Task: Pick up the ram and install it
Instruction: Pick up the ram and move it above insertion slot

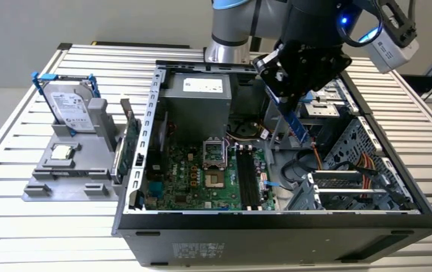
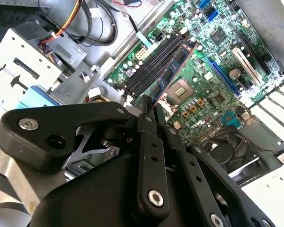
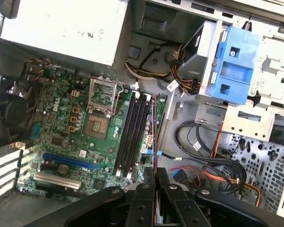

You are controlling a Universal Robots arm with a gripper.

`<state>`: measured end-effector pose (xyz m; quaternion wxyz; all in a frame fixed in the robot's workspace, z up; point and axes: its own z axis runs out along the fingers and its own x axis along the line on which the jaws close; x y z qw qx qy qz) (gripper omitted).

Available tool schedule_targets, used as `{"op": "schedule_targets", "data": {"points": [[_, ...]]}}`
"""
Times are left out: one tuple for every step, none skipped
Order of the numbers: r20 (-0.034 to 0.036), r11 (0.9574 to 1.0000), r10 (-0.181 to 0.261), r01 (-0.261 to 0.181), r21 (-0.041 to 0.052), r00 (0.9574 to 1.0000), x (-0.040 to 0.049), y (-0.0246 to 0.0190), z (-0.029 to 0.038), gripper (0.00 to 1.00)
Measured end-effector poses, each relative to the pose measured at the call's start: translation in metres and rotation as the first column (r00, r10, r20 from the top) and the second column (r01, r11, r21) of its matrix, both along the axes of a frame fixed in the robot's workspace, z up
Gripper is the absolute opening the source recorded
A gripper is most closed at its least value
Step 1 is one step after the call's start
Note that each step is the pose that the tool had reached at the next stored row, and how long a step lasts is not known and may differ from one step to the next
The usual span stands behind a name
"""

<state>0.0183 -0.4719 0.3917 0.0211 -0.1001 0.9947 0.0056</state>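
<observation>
Ram (image 1: 295, 127) clamped edge-on in closed gripper (image 1: 282, 102), hung inside case (image 1: 276, 218) above slots (image 3: 131, 135), not seated. Judged: board to be squared to one slot, notch matched, pressure applied evenly.

ram (image 1: 294, 121) above motherboard (image 1: 193, 177), inside case (image 1: 276, 241)

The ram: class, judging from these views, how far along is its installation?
Done: the ram is picked up, clamped in the hand. Under way: it hangs tilted inside the open computer case, above the motherboard. Left: it is not yet seated; the black memory slots look empty.
</observation>
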Motion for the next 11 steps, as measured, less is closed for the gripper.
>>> {"op": "schedule_targets", "data": {"points": [[0.0,0.9999,-0.012,0.012,0.0,0.9999,0.0,0.0,-0.0002,0.0],[0.0,0.9997,-0.025,0.025,-0.0003,0.9997,0.0,0.0,-0.0004,0.0],[0.0,0.9993,-0.036,0.036,-0.0005,0.9993,0.0,0.0,-0.0007,0.0],[0.0,0.9989,-0.046,0.046,-0.0006,0.9989,0.0,0.0,-0.0009,0.0],[0.0,0.9985,-0.055,0.055,-0.0008,0.9985,0.0,0.0,-0.0011,0.0],[0.0,0.9978,-0.066,0.066,-0.0009,0.9978,0.0,0.0,-0.0013,0.0],[0.0,0.9972,-0.075,0.075,-0.0011,0.9972,0.0,0.0001,-0.0016,0.0],[0.0,0.9964,-0.084,0.084,-0.0013,0.9964,0.0,0.0,-0.0018,0.0],[0.0,0.9958,-0.091,0.091,-0.0014,0.9958,0.0,0.0,-0.002,0.0],[0.0,0.9954,-0.095,0.095,-0.0014,0.9954,0.0,0.0,-0.0022,0.0],[0.0,0.9953,-0.097,0.097,-0.0015,0.9953,0.0,0.0,-0.0023,0.0]]}}
